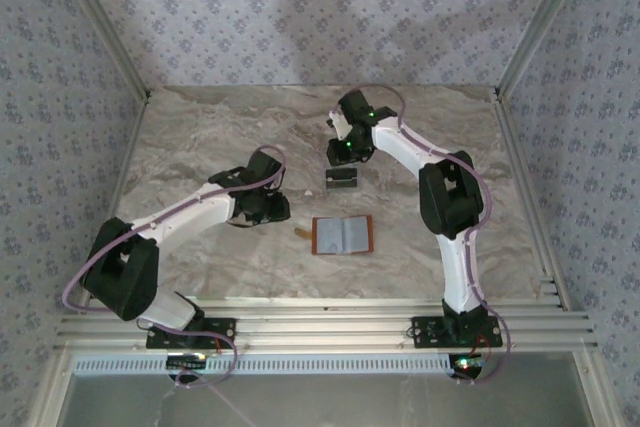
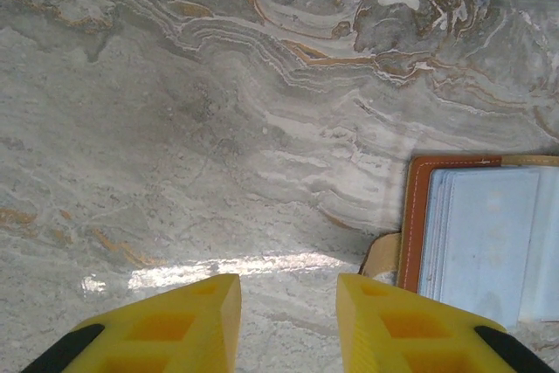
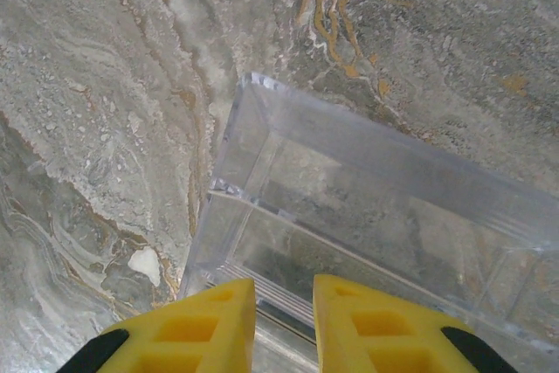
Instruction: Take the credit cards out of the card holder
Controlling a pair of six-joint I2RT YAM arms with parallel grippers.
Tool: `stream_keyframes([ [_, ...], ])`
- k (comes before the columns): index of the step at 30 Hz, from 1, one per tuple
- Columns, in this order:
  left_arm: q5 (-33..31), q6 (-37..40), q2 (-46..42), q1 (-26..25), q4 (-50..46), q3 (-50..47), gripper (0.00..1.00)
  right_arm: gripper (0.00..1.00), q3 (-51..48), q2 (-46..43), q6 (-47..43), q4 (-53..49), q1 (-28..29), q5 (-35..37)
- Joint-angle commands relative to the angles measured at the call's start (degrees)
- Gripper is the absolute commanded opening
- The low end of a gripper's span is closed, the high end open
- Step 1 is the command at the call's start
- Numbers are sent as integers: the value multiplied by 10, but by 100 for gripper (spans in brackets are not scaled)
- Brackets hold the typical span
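As I read the feeds, L gripper (image 2: 288, 294): jaws part-spread, nothing betw. them, over bare table (image 2: 175, 128).
Card holder (image 1: 342, 235): open flat, just R of L gripper, tab (image 1: 303, 232) toward it.
Tray (image 3: 393, 155): clear, beyond holder.
R gripper (image 3: 284, 294): jaws slightly apart, pinching nothing, above tray's far part.

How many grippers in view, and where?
2. The left gripper is over bare table, just left of the open wallet. The right gripper is over one edge of the clear tray, beyond the wallet. Both have jaws apart with nothing between them.
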Motion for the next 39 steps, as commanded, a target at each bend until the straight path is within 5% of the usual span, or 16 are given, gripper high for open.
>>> stream_keyframes([
  [1, -10, 3, -17, -3, -17, -3, 35, 26, 30, 3, 5, -3, -3, 14],
  [25, -10, 7, -18, -2, -22, 4, 35, 26, 24, 40, 12, 25, -9, 13],
  [39, -15, 9, -15, -3, -14, 13, 35, 26, 13, -64, 6, -15, 9, 54],
])
